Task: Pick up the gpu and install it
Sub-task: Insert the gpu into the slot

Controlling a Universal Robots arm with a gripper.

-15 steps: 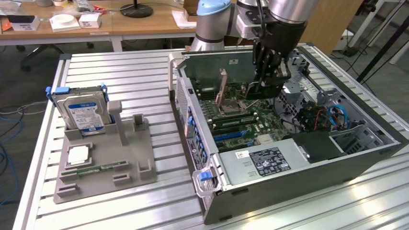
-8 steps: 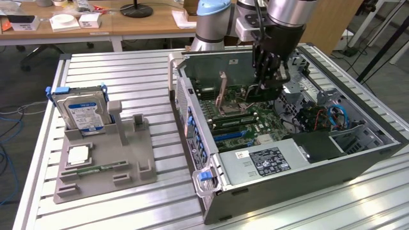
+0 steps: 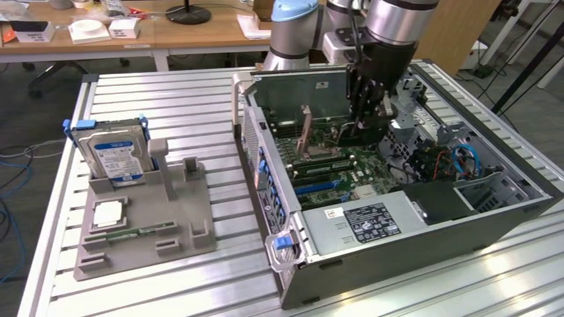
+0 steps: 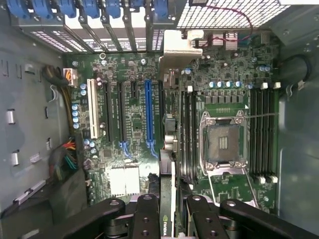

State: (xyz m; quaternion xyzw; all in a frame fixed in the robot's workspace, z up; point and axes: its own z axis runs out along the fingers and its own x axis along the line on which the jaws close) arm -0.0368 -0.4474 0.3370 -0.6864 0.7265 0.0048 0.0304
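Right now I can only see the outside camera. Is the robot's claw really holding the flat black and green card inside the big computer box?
Observer: Yes. In the wrist view the gripper is closed on the thin black-faced, green-board gpu, which sits edge-on between its fingers.
Operator: Which slot is it near?
Observer: It runs just beside the long blue slot, on the side toward the square silver-framed processor socket.
Operator: Is it plugged in?
Observer: I cannot tell, but its pale metal end bracket sits short of the case's rear wall and the blue slot clips.
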